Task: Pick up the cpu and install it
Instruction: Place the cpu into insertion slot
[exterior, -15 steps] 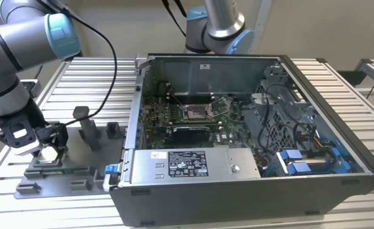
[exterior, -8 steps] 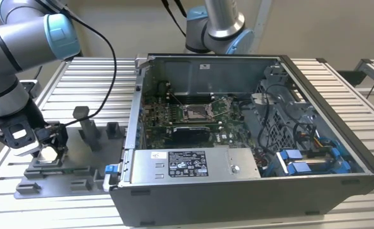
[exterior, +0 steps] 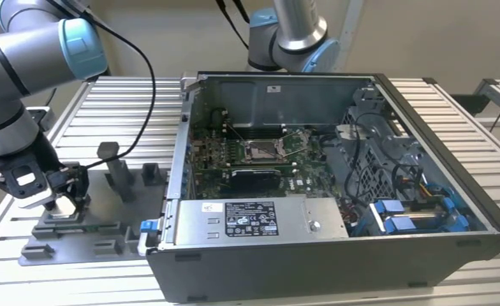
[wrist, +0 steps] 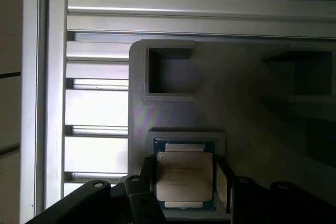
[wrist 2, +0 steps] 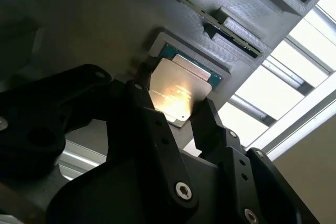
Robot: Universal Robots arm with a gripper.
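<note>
The end effector [exterior: 58,194] sits low over the grey plastic tray [exterior: 105,220] on the slatted metal worktop [exterior: 122,95], at the exterior view's left and well apart from the open computer case [exterior: 335,255]. In both wrist views it straddles the cpu [wrist: 185,174], which lies flat in a square recess of the matte tray. I cannot tell whether it is clamped on the chip. The cpu looks light, thin and stiff, with a smooth, probably slippery metal lid on a green board. It is likely fragile underneath, so it is best held by two opposite edges and kept level.
</note>
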